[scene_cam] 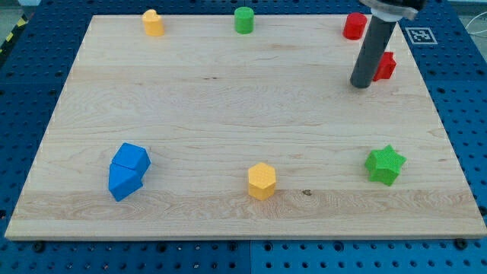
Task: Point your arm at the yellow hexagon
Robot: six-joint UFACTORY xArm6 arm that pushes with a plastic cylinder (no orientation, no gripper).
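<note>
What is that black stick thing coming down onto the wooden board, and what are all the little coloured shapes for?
The dark stick is the end of a robot arm. It has no hand, so it holds nothing; it only slides my tip along the light wooden board to nudge things. There is just one picture, taken from a camera looking down at the board from in front.

The shapes are small blocks. Near the view's bottom sit a yellow hexagon block, two blue blocks pressed together on the left, and a green star block on the right. Along the top are another yellow block, a green round block and a red round block. A second red block peeks out right beside the tip.

The tip is far from the yellow hexagon, up at the view's top right.
</note>
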